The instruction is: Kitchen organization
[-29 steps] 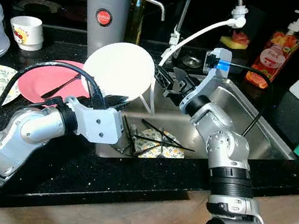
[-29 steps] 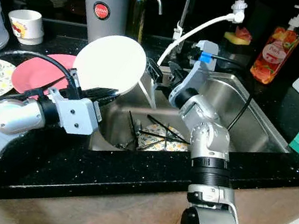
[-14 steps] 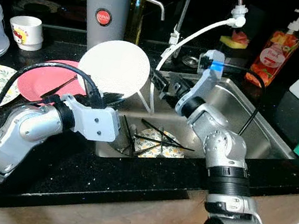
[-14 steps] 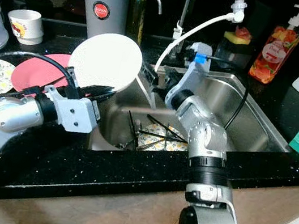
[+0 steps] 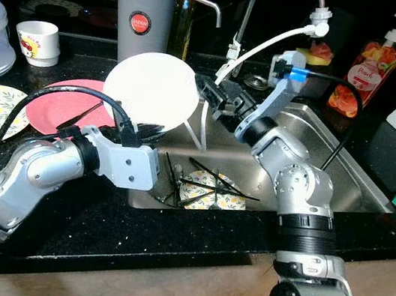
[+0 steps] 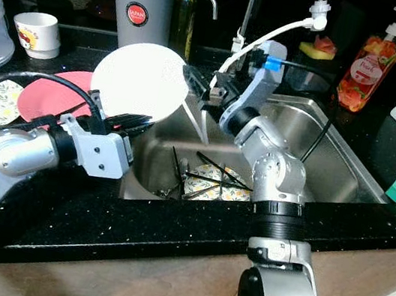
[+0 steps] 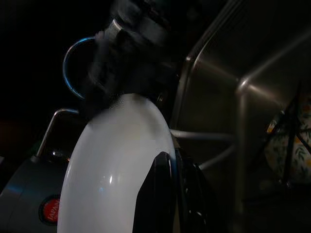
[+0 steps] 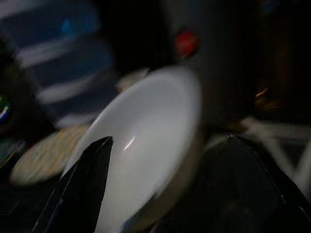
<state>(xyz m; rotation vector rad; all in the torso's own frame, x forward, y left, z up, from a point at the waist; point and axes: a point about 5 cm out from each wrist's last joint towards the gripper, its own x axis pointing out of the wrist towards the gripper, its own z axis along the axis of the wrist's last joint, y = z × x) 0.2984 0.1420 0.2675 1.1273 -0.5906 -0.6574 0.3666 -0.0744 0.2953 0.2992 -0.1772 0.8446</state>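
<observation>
The left arm bends at the elbow over the black speckled counter (image 5: 167, 242) at the sink's near left corner, and the left gripper (image 5: 148, 130) has its black fingers clamped on the lower rim of a round, smooth white plate (image 5: 150, 91), held tilted on edge above the sink's left rim. Inside the steel sink (image 5: 332, 166) dark sticks lie crossed over a leaf-patterned plate (image 5: 213, 196), partly hidden. The right arm reaches across the basin, its right gripper (image 6: 196, 83) with fingers apart at the plate's right rim; contact is unclear through blur. A pink plate (image 5: 65, 103) lies behind, half covered. Farther back stands a grey cylindrical dispenser (image 5: 141, 13).
</observation>
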